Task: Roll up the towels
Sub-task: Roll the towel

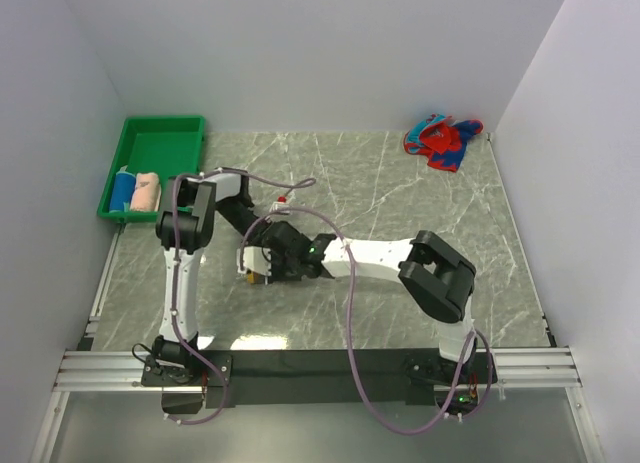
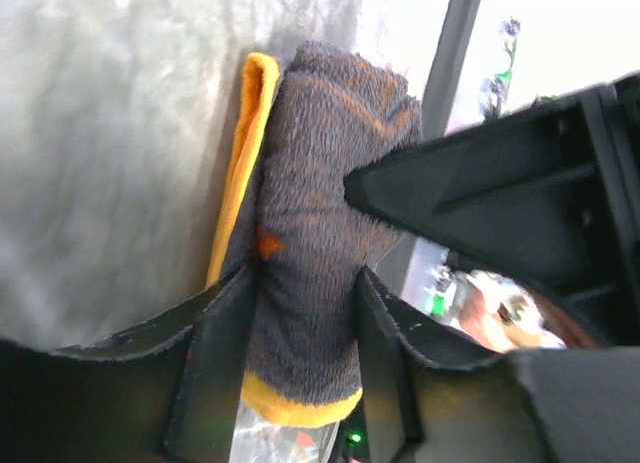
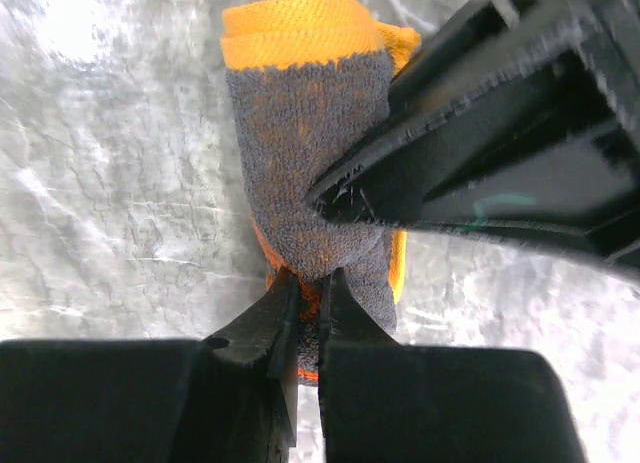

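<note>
The orange towel [image 2: 310, 183], rolled into a grey-and-orange bundle, lies on the marble counter [image 1: 420, 193] well to the right of the green tray [image 1: 165, 143] and nearer the arm bases. The left fingers [image 2: 225, 363] are opening on either side of it, and the right fingers [image 3: 260, 333], nearly closed, pinch the roll's end. A blue towel [image 1: 122, 190] and a pale pink towel [image 1: 147, 191] sit rolled side by side in the tray's near end, while the red-and-blue towel [image 1: 443, 143] lies crumpled far to the tray's right, by the back wall.

Orange towel [image 3: 300, 153], near end hidden behind right pincer [image 3: 308, 303], right side covered by right pincer, barely visible from above
</note>
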{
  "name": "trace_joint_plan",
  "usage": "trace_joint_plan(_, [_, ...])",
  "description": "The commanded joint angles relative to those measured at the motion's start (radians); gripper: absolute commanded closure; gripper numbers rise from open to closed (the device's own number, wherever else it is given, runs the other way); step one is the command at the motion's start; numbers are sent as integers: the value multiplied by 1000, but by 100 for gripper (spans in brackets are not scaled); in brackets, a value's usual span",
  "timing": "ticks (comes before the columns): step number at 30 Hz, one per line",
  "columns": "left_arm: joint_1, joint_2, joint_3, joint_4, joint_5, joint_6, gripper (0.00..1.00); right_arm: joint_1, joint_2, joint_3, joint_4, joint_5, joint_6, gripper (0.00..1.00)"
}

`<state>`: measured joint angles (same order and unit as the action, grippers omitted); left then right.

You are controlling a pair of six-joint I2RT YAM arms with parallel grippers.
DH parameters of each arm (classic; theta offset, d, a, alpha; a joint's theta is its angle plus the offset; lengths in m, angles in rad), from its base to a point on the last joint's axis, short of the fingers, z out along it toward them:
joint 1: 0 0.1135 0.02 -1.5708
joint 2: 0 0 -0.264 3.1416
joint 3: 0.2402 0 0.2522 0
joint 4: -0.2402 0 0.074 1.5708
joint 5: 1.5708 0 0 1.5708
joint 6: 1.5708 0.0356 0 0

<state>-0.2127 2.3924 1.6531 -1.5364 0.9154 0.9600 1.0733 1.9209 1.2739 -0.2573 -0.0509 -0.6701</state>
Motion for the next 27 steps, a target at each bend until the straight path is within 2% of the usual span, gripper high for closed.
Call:
trace_joint_plan(1, [56, -87, -26, 168, -73, 85, 50, -56, 43, 33, -158, -202, 69, 100])
trace_joint_plan(5, [159, -202, -32, 197, -6, 45, 47, -78, 50, 65, -279, -273, 98, 100])
trace_joint_plan(8, [290, -297, -27, 213, 60, 0, 44, -110, 75, 99, -336, -351, 142, 100])
trace_joint_plan(10, [340, -356, -9, 210, 86, -20, 44, -127, 99, 129, -384, -404, 165, 100])
trace_joint_plan(15, [475, -550, -2, 260, 42, -55, 41, -205, 202, 255, -471, -529, 239, 100])
trace_joint_plan(18, [478, -781, -99, 425, -119, -66, 36, -248, 265, 324, -523, -586, 262, 100])
trace_joint_plan(19, [480, -908, -172, 531, -148, -69, 13, -257, 276, 335, -542, -595, 267, 100])
trace_joint_plan(20, [480, -967, -208, 571, -179, -70, 1, -263, 295, 353, -551, -609, 267, 100])
trace_joint_plan(22, [473, -1117, -336, 709, -203, -151, 1, -280, 309, 364, -566, -619, 265, 100])
trace_joint_plan(23, [469, -1159, -375, 808, -219, -272, 1, -283, 323, 378, -573, -621, 262, 100])
trace_joint_plan(24, [464, -1194, -401, 817, -205, -280, 1, -285, 331, 384, -580, -633, 262, 100])
trace_joint_plan(25, [464, -1244, -430, 788, -163, -249, 1, -294, 340, 392, -592, -638, 259, 100])
trace_joint_plan(26, [422, -1259, -441, 660, -133, -74, 0, -296, 360, 409, -599, -645, 260, 100])
trace_joint_plan(27, [371, -1282, -455, 621, -182, -20, 0, -297, 372, 419, -608, -664, 260, 100])
